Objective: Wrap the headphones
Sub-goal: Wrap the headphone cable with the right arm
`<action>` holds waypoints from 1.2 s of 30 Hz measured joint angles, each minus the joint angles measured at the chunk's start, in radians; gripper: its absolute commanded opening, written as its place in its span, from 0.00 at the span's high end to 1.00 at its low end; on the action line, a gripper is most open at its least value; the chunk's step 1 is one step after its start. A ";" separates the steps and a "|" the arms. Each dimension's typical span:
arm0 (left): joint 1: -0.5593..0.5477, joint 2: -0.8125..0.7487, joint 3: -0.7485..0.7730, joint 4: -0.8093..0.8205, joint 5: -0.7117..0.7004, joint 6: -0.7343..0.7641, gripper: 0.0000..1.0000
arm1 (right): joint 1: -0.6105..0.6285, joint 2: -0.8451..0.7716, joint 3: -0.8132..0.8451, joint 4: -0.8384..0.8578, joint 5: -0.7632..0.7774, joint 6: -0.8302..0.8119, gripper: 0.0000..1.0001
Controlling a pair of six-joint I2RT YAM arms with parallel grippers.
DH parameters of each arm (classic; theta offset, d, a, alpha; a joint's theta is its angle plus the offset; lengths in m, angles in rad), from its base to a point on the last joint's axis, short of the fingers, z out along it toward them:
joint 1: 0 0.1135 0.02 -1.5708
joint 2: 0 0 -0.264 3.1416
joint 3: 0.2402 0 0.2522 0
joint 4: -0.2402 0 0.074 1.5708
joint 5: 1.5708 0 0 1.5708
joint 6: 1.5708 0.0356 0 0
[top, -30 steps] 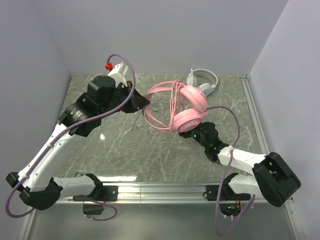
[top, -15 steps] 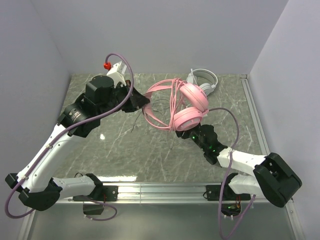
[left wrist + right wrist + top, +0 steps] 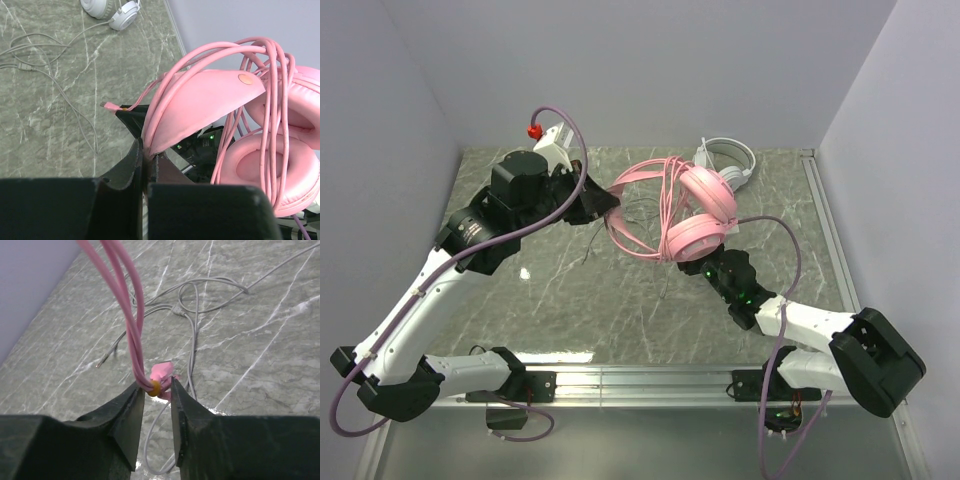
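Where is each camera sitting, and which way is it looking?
Top camera: above and behind the arms, looking down at the table; both arms show.
Left wrist: on the left arm, looking along the left gripper, seen at the bottom, clamped on the pink headphones.
Right wrist: on the right arm, looking down past the right gripper, seen at the bottom, holding the pink cable.
Shared: top and left wrist both see the white headphones.

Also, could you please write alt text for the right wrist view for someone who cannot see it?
The right claw pinches two strands of pink cable at an orange band; they rise out of frame. Behind, a thin grey cable lies looped on the green marbled table.
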 measured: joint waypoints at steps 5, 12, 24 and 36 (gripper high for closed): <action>0.000 0.000 0.000 0.000 0.000 0.000 1.00 | 0.002 0.002 0.000 0.000 0.000 -0.008 0.90; 0.000 0.000 0.000 0.000 -0.002 0.000 1.00 | 0.034 0.008 0.005 0.001 0.001 -0.014 1.00; 0.000 -0.021 -0.058 0.049 -0.159 -0.018 1.00 | 0.261 -0.078 -0.002 -0.113 0.021 -0.010 1.00; 0.000 -0.049 -0.265 0.172 -0.419 -0.023 1.00 | 0.421 -0.483 -0.062 -0.400 0.046 0.078 1.00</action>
